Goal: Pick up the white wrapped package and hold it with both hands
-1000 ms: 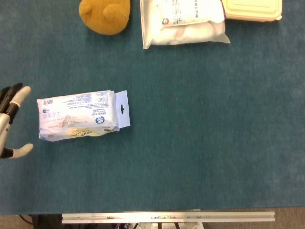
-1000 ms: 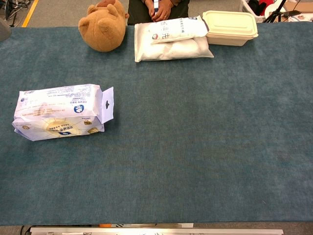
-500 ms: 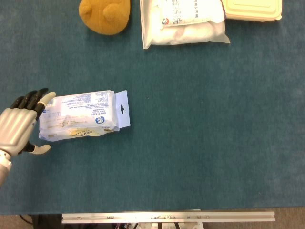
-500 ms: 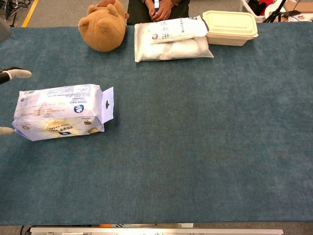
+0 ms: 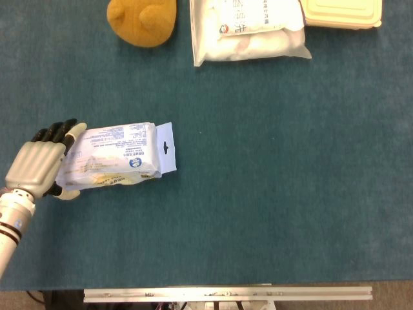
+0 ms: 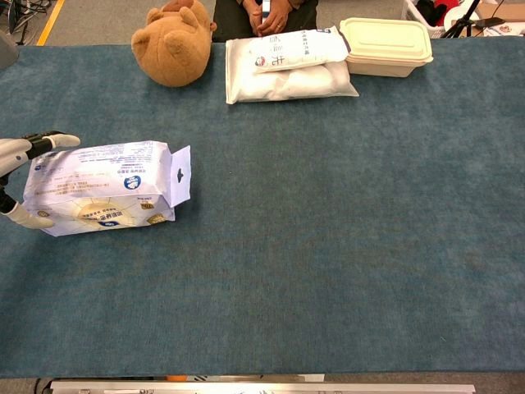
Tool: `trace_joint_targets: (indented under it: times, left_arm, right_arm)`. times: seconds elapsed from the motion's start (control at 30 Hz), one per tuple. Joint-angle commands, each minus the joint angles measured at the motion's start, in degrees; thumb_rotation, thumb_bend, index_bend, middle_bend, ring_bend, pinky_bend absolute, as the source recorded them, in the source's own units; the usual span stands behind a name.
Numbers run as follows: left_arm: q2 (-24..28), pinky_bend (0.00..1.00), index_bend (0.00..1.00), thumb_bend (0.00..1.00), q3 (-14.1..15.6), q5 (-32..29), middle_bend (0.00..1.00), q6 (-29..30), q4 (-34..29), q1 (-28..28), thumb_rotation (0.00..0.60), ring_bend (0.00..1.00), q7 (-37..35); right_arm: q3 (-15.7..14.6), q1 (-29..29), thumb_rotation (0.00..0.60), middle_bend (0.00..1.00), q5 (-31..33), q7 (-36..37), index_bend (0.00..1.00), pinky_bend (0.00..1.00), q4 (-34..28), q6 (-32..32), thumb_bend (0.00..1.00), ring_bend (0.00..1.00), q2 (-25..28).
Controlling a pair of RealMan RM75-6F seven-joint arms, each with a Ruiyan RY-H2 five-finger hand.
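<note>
One white wrapped package [image 5: 111, 156] lay at left of frame, hang tab toward centre. One robot hand, left hand [image 5: 40, 165], sat at package's left end. One brown plush toy [image 5: 142, 20] at upper left. Two white soft packs [image 5: 248, 29] stacked at top centre, smaller atop larger. One cream lidded container [image 5: 342, 13] at upper right. One person's clasped hands [image 6: 266, 14] at top edge, chest view.

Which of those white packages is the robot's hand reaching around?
The printed white wrapped package lying alone at the left, where the left hand is; the other white packages lie stacked at the far edge.
</note>
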Motion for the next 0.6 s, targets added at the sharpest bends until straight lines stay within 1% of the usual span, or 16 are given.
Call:
trace_joint_targets:
  times: [0.03,0.23,0.3,0.37,0.4,0.47,0.6]
  left_arm:
    - [-1.6,0.11,0.00,0.06,-0.1,-1.0,0.00,-0.4,1.6,-0.4,0.600,0.00,-1.0]
    - [-4.3,0.12,0.00,0.06,-0.5,-2.8,0.00,-0.7,4.4,-0.7,0.600,0.00,-3.2]
    - [-4.9,0.18,0.02,0.07,-1.0,-3.7,0.00,-1.1,4.6,-0.7,0.600,0.02,-5.2]
    - [-5.8,0.31,0.12,0.07,-1.7,-4.0,0.03,-1.1,5.3,-0.5,0.600,0.12,-8.1]
    - [-6.2,0.37,0.16,0.08,-2.1,-4.1,0.06,-1.2,5.6,-0.4,0.600,0.17,-9.4]
    - [-6.5,0.46,0.27,0.10,-2.5,-4.2,0.13,-2.6,6.0,-0.5,0.600,0.23,-12.5]
    - [-6.7,0.58,0.42,0.19,-3.5,-4.3,0.27,-5.8,7.0,-1.2,0.600,0.34,-17.9]
  right_arm:
    - [0.0,0.0,0.600,0.32,0.2,0.0,0.18,0.35,0.0,-0.1,0.14,0.29,0.1]
    - [0.0,-0.1,0.600,0.32,0.4,0.1,0.18,0.35,0.0,0.1,0.14,0.29,0.3]
    - [0.1,0.0,0.600,0.32,0.5,0.1,0.18,0.35,0.0,0.0,0.14,0.29,0.2]
    - [0.2,0.2,0.600,0.32,0.5,0.0,0.18,0.35,0.0,-0.2,0.14,0.29,0.1]
    - [0.2,0.3,0.600,0.32,0.5,0.0,0.18,0.35,-0.1,-0.3,0.14,0.29,0.0]
    - [0.4,0.5,0.600,0.32,0.5,-0.1,0.18,0.35,-0.1,-0.3,0.14,0.29,-0.3]
    - [0.6,0.9,0.600,0.32,0.6,-0.9,0.18,0.35,-0.6,-1.0,0.14,0.29,-0.7]
